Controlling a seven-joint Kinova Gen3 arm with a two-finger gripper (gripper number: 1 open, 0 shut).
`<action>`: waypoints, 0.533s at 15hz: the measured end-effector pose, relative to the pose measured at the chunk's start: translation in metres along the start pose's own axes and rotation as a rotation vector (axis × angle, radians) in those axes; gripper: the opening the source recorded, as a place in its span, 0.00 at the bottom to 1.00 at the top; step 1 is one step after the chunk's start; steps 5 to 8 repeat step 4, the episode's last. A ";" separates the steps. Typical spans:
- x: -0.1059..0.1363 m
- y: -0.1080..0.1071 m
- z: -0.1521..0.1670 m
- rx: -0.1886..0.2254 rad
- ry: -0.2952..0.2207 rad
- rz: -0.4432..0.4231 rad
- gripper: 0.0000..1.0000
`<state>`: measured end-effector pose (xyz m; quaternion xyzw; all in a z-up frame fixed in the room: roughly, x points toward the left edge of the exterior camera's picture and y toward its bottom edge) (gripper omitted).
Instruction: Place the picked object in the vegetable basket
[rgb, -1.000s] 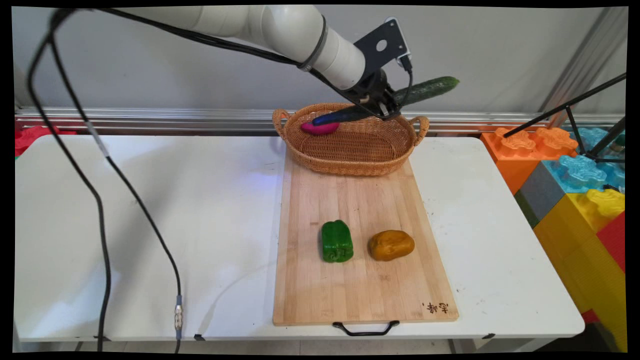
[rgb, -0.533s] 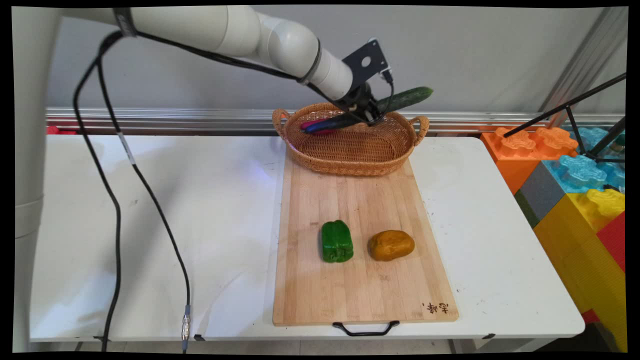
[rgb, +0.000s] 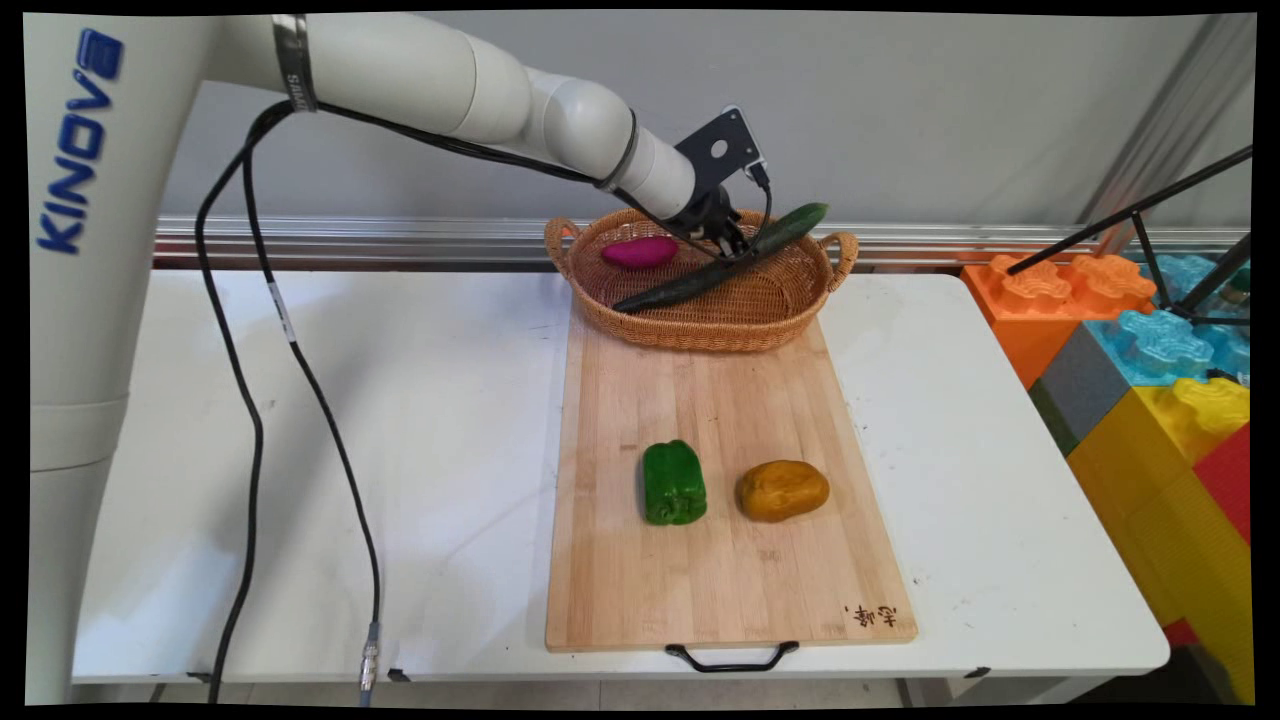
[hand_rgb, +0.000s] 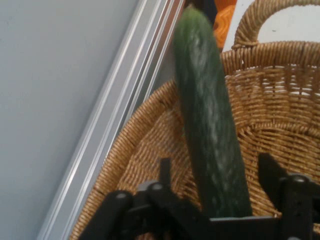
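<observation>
The black two-finger gripper (rgb: 735, 245) (hand_rgb: 217, 165) sits low over the far right part of the oval woven wicker basket (rgb: 700, 335) (hand_rgb: 150, 130) at the back of the white table (rgb: 400, 400). A long dark green cucumber (rgb: 720, 270) (hand_rgb: 207, 110) lies slanted in that basket. Its lower end is down on the weave toward the left, and its upper end pokes over the rim near the right handle. In the hand view the claw is spread. The cucumber runs up between the two fingers (hand_rgb: 270, 167) with a strip of basket showing on either side of it, so it looks let go rather than pinched. A magenta, rounded vegetable (rgb: 640, 252) rests in the back left of the basket, apart from the cucumber. The basket stands on the far end of a long pale wooden cutting board (rgb: 720, 580) with a black handle at its near edge. Nearer to me on that board, a green bell pepper (rgb: 674, 483) and a brownish-yellow lumpy potato-like piece (rgb: 782, 490) lie side by side, close but not touching. Black cables (rgb: 300, 370) droop from the arm down past the table's left front. Big coloured plastic building blocks (rgb: 1150, 340) are stacked off the right end of the table.
</observation>
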<state>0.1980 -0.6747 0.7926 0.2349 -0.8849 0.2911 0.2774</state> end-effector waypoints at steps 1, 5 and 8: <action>-0.001 0.001 0.000 -0.004 -0.004 -0.004 1.00; 0.001 0.012 -0.009 -0.022 -0.008 -0.012 1.00; 0.001 0.012 -0.009 -0.022 -0.008 -0.012 1.00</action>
